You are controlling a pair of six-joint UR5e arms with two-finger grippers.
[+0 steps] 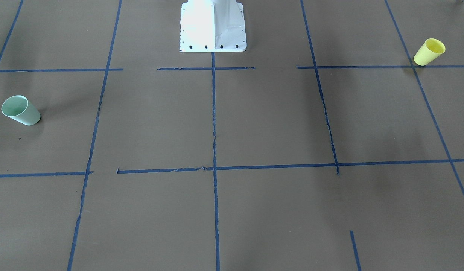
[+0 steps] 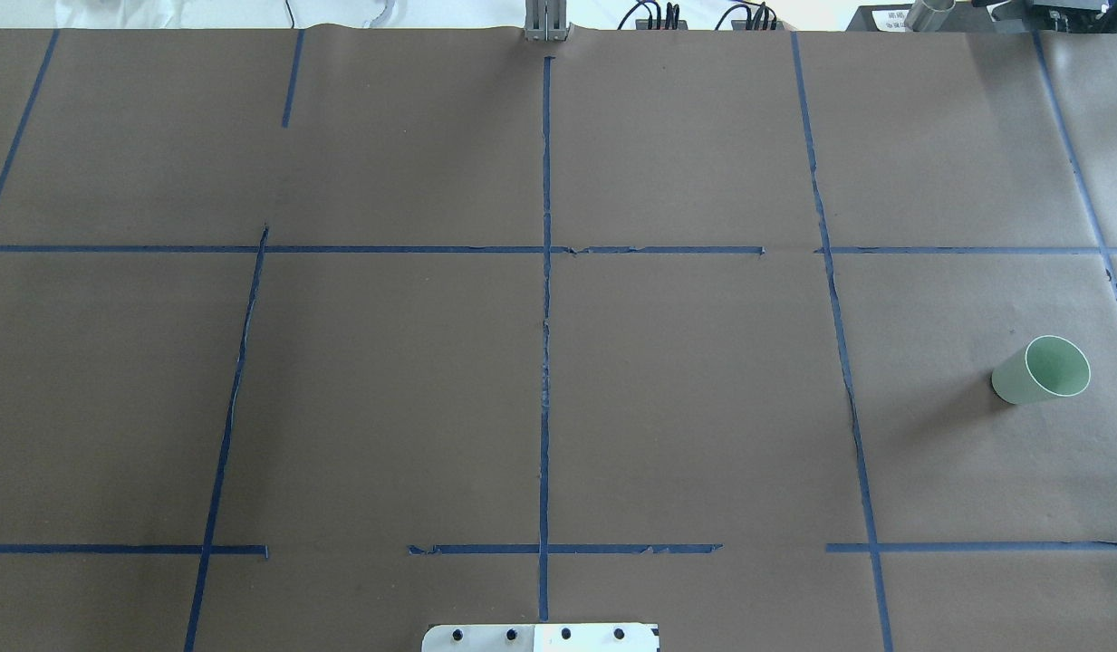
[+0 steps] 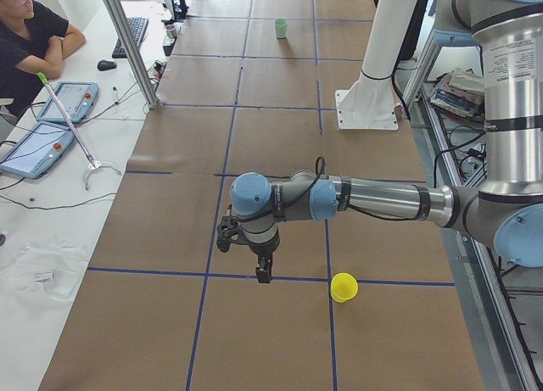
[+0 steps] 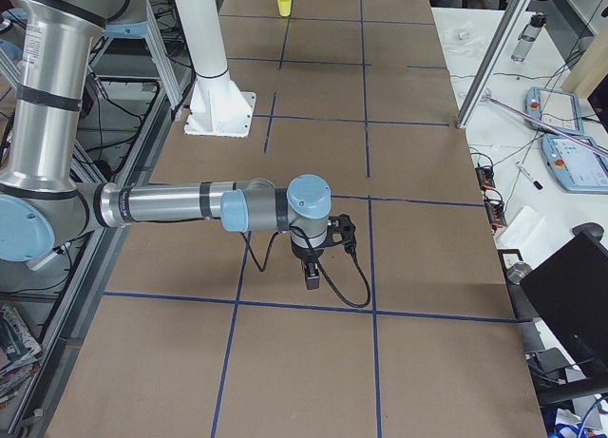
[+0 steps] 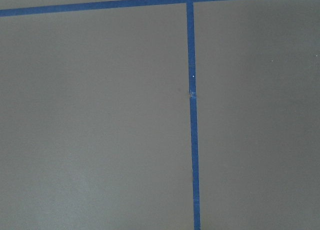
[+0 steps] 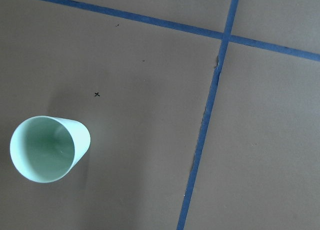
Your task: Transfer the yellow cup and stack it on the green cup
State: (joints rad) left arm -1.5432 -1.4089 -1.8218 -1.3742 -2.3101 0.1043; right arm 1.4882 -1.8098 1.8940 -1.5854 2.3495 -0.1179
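The yellow cup (image 1: pixel 429 52) stands upright on the brown paper, on a blue tape line at the robot's left end of the table. It also shows in the exterior left view (image 3: pixel 343 287), a little to the side of my left gripper (image 3: pixel 264 276), which hangs above the table and points down. The green cup (image 1: pixel 20 110) stands upright at the robot's right end (image 2: pixel 1043 369). The right wrist view looks down into the green cup (image 6: pixel 44 148). My right gripper (image 4: pixel 313 281) hangs above the table and points down. I cannot tell whether either gripper is open or shut.
Blue tape lines (image 2: pixel 545 299) divide the brown paper into squares. The white robot base (image 1: pixel 213 26) stands at the robot's edge of the table. An operator (image 3: pixel 34 35) sits at a side desk with tablets (image 3: pixel 38 141). The left wrist view shows only paper and tape (image 5: pixel 191 115).
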